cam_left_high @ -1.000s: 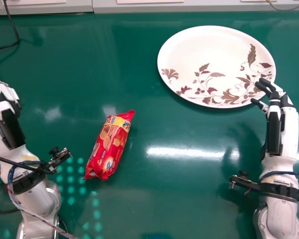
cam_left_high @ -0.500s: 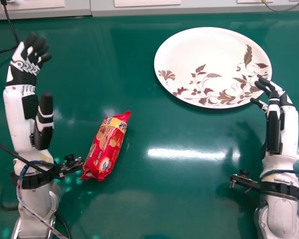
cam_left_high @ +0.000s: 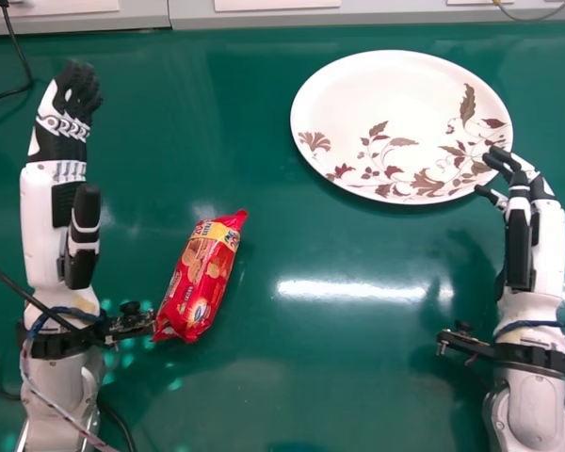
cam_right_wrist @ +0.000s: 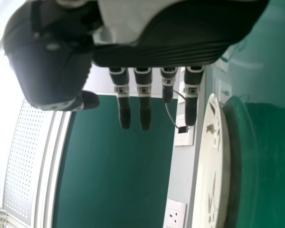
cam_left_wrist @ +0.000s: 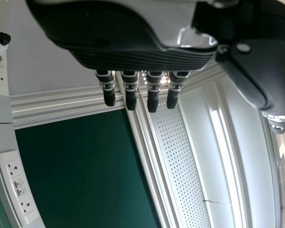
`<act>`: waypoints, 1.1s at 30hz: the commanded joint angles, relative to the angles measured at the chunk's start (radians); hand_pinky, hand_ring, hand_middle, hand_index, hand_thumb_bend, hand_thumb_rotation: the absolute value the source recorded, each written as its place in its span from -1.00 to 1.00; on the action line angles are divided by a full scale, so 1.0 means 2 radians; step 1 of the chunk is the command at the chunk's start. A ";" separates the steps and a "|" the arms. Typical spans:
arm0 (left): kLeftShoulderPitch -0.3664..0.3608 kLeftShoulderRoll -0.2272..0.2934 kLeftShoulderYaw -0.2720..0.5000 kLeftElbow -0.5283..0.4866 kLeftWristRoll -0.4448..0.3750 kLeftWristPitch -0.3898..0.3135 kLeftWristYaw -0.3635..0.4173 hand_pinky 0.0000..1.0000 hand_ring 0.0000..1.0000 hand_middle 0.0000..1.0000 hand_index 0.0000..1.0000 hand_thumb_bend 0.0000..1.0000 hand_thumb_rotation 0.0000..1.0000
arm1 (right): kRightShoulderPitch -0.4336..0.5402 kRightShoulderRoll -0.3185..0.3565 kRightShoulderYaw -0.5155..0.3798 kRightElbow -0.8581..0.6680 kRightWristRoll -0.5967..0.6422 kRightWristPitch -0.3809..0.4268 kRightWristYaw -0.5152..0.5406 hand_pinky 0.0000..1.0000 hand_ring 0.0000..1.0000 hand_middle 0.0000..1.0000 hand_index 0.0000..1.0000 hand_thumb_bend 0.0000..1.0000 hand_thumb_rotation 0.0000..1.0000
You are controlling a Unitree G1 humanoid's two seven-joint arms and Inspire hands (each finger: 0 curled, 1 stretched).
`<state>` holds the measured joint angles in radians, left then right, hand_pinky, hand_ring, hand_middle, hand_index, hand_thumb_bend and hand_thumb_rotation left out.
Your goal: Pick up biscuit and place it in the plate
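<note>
Still-to-grasp step: left hand (cam_left_high: 47,217) empty, fingers apart from thumb, biscuit packet (cam_left_high: 202,278) on table (cam_left_high: 358,377) between it and open right hand (cam_left_high: 546,235) by plate (cam_left_high: 395,104); left should probably move over, close round packet.

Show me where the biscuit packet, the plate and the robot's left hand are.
Biscuit packet (cam_left_high: 202,277): head view, middle of its red wrapper.
Plate (cam_left_high: 306,104): head view, bare left rim.
Left hand (cam_left_high: 60,132): head view, back of the hand below the fingers.
</note>
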<state>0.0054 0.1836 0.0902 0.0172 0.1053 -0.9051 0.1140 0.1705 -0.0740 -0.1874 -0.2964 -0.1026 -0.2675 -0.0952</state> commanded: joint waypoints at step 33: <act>0.190 0.058 0.022 -0.271 0.114 0.347 -0.132 1.00 1.00 1.00 1.00 1.00 0.04 | 0.019 -0.005 -0.009 -0.014 0.003 0.001 0.006 0.42 0.54 0.58 0.57 -0.33 -0.74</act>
<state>0.3646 0.2986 0.1403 -0.5043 0.3307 -0.2305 -0.1390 0.1889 -0.0822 -0.2017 -0.3265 -0.1009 -0.2532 -0.0827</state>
